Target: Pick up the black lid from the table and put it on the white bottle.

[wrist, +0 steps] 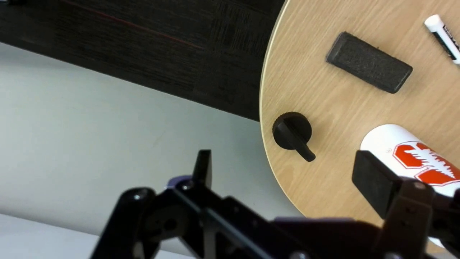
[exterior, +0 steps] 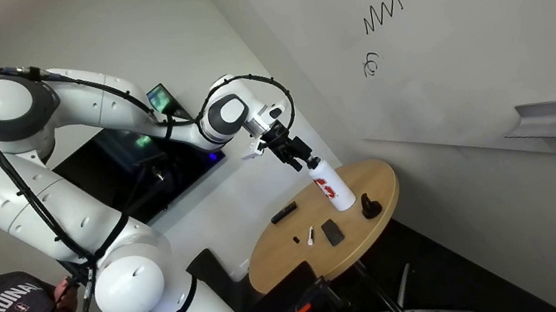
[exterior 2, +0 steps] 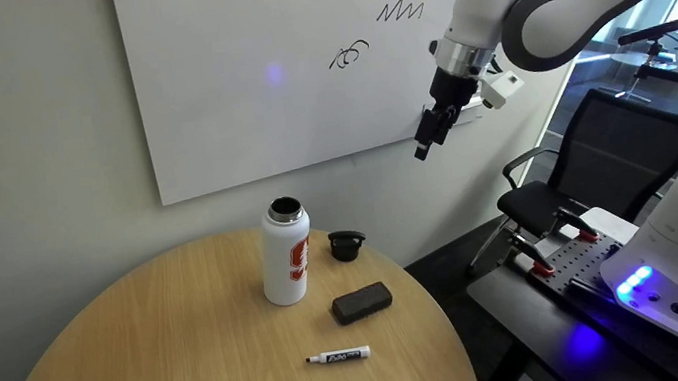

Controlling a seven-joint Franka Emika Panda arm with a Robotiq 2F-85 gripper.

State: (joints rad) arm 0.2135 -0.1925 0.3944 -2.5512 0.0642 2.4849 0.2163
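In an exterior view the black lid (exterior 2: 347,247) is seen close to the far right edge of the bench (exterior 2: 168,350), thin strip of wood between, wall (exterior 2: 392,209) beyond. It is flanked on the left by the white bottle (exterior 2: 282,259), upright, mouth exposed, and on the near side by the eraser (exterior 2: 361,303). More room is offered by the wide stretch of wood left of the bottle. Hand (wrist: 285,167) is spread wide, held well above and right of the lid; in the wrist view the lid is framed past its tips.
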